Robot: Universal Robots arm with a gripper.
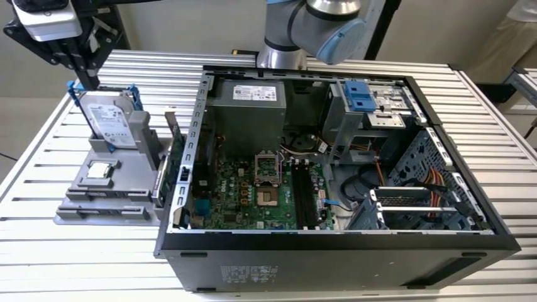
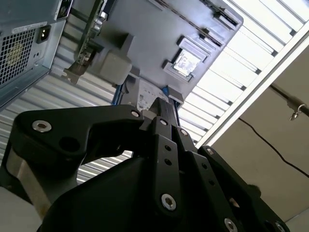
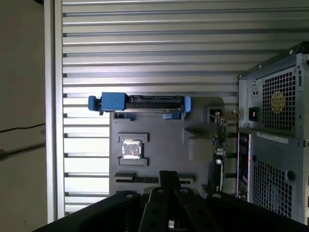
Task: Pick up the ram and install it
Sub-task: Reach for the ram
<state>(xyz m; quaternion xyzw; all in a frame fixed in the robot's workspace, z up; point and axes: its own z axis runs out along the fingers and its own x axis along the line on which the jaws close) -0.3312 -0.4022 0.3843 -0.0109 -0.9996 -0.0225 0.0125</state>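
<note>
High over the grey fixture [image 3: 159, 140] on the slatted bench [image 1: 84, 264], beside the open computer case [image 1: 336, 267], the claw [image 3: 167, 175] hung with its fingertips pressed together and nothing between them (both wrist views showed the two linkages meeting in one tip). Ram [image 3: 130, 179]: taken to be the thin dark strip standing on edge in the fixture's end slot, on the far side of the CPU chip [image 3: 130, 149] from the hard drive [image 3: 145, 102] in its blue bracket. Its colour and chips could not be made out, and the claw's tip covered its middle in the first wrist view. Key relation, as judged: the stick lay below the claw, well apart and untouched, pick not yet made. Its long axis ran parallel to the hard drive's long edge and crosswise to the fixture. The claw's linkages spread along about that same line, so the fingers appeared set to close along the stick's length, not across its thin faces. Long black slots [image 1: 304, 195] on the motherboard sat inside the case, empty so far as could be seen.
</note>
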